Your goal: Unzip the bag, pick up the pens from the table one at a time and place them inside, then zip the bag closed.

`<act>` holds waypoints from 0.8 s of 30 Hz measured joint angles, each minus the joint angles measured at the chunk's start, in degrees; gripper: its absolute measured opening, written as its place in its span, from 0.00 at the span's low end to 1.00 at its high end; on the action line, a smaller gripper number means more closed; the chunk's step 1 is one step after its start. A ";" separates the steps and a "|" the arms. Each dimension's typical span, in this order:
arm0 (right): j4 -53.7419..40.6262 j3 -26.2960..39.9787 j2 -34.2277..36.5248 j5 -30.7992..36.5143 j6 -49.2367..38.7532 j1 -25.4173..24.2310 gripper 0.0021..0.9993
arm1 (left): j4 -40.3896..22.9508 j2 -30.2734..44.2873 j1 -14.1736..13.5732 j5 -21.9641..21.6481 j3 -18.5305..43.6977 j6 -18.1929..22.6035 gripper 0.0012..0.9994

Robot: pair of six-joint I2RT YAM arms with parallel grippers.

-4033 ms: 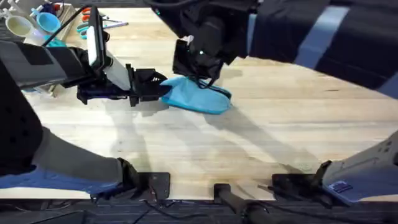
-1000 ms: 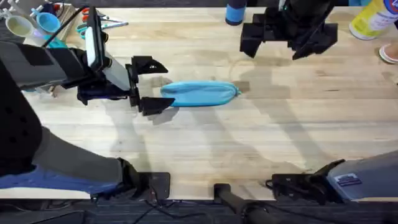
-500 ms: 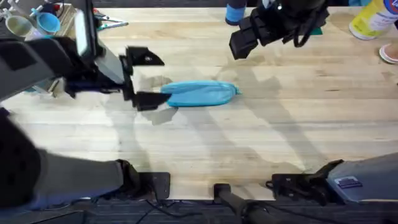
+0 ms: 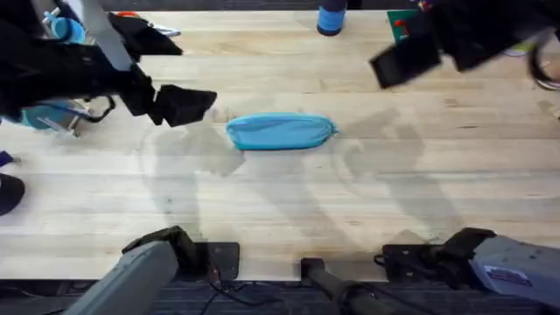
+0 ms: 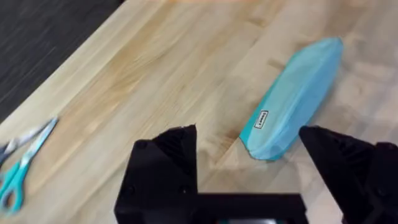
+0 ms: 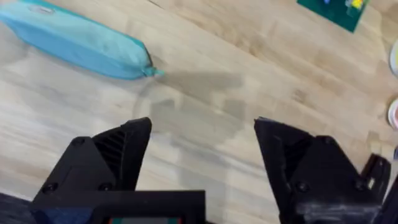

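On table, bag lengthwise left-right

The overhead camera looks down and forward across the table; both wrist cameras look down closely, sharing the bag.

Robot lab/workshop bench: pale wood plank table w/ arm bases bolted at near edge, scissors, cups, green circuit board at far side.
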 joint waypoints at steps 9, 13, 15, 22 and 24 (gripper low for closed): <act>9.25 -24.97 -19.04 0.03 -0.87 -7.24 1.00 | -1.66 -13.49 0.00 -6.20 0.93 -16.93 1.00; 16.48 -34.34 -26.25 0.03 -1.01 -9.09 1.00 | -3.28 -17.97 0.00 -6.65 0.93 -19.20 1.00; 18.33 -37.72 -28.70 0.01 -0.69 -9.19 1.00 | -3.91 -19.70 0.00 -6.93 0.93 -19.76 1.00; 18.90 -40.67 -29.50 0.01 1.79 -9.19 1.00 | -7.79 -22.22 0.00 -7.48 0.99 -20.39 1.00; 19.20 -40.67 -29.52 0.01 1.92 -9.19 1.00 | -8.56 -22.20 0.00 -7.54 0.99 -20.56 1.00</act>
